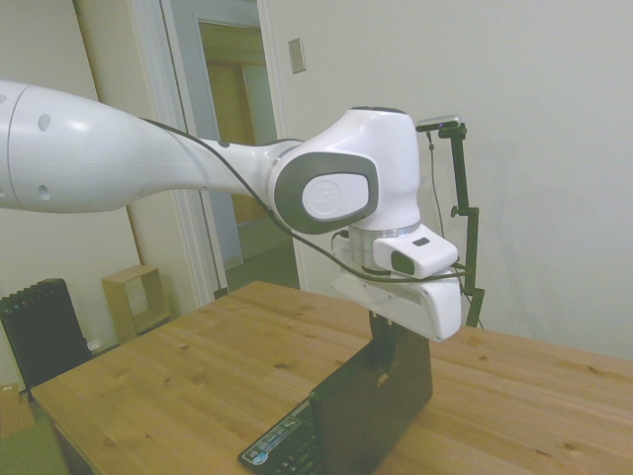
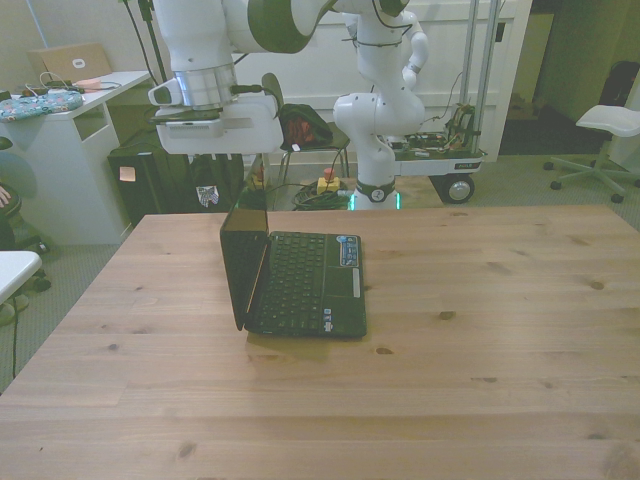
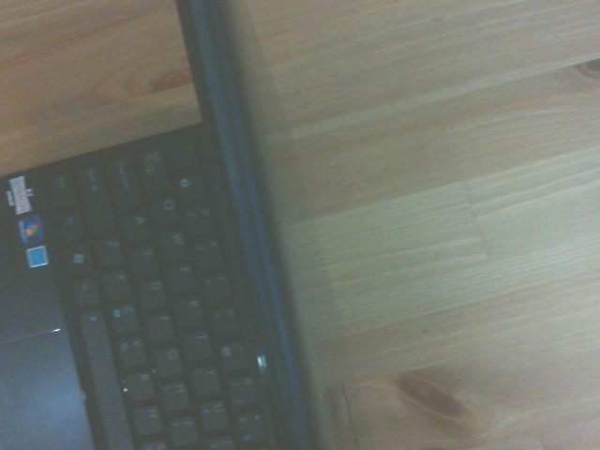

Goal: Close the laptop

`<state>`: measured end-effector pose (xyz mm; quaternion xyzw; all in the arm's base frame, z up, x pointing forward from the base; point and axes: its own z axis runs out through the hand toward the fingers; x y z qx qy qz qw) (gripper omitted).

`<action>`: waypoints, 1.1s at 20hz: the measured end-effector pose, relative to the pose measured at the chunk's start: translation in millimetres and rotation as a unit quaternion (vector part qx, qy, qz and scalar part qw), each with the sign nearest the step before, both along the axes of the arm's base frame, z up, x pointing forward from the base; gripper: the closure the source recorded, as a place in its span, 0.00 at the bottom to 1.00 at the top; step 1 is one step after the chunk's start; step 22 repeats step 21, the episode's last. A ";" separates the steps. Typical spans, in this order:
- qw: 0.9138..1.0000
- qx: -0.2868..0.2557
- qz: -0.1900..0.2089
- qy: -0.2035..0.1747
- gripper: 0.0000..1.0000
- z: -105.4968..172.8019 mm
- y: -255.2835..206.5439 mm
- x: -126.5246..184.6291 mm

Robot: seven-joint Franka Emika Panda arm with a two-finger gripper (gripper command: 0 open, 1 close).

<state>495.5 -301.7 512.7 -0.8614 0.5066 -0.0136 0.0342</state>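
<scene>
The small black laptop stands open on the wooden table, its keyboard facing the front view's right and its lid roughly upright. From the side I see the glossy lid's back. My gripper hangs directly over the lid's top edge, very close to it or touching; in the front view the gripper is above the lid's far upper corner. The wrist view looks straight down on the keyboard, the lid's thin edge and the coloured stickers on the palm rest.
Bare table stretches to the front view's right of the laptop and toward the camera. Beyond the far edge are a chair and a wheeled cart. A white desk stands at the front view's left.
</scene>
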 end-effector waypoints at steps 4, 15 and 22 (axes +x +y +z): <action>1.000 -0.001 0.012 0.006 1.00 -16.3 42.5 7.2; 0.998 0.008 0.022 0.050 1.00 -132.9 106.5 13.8; 0.999 -0.018 0.045 -0.019 0.00 -11.4 176.9 19.0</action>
